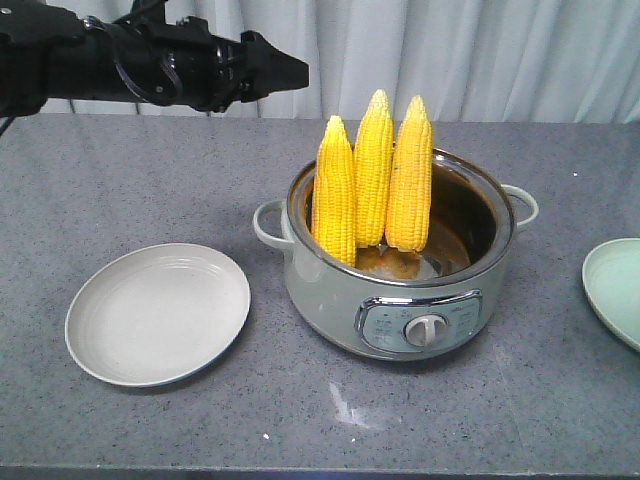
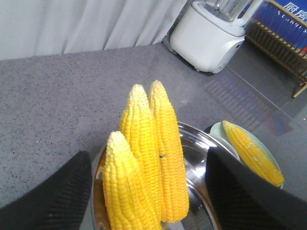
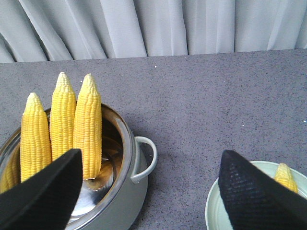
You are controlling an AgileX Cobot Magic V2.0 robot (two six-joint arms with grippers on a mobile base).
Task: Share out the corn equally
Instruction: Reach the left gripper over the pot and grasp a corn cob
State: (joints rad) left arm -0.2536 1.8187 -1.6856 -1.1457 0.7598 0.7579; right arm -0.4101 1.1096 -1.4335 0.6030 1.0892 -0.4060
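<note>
three cobs (image 1: 372,185) of bright yellow corn stand upright in the pot (image 1: 400,320), tips up and pressed side by side, leaning toward its rear left wall; the leftmost sits a little lower than the other two. the pot is a pale electric cooker with a shiny steel inside, a handle on either side and a dial on its front panel, and it stands near the middle of the grey worktop (image 1: 120,190). the fourth cob (image 2: 252,153) lies flat on a pale green plate (image 1: 615,290) to the right of the pot, apart from it; the front view shows only the plate's edge, while the right wrist view shows just the cob's tip over the rim. a cream plate (image 1: 157,313) rests on the worktop to the left of the pot, close to it but not touching. the left arm reaches in from the upper left of the front view, held above the worktop and well apart from the cobs. the left fingers (image 2: 48,196) are spread wide with nothing between them, and in their own view the three standing cobs show in the gap. the right fingers (image 3: 259,191) are likewise spread apart and hold nothing, with the pot on one side of the view and the green plate on the other. a pale curtain (image 1: 450,50) hangs behind the worktop, and a white appliance (image 2: 211,38) stands at its far edge.
</note>
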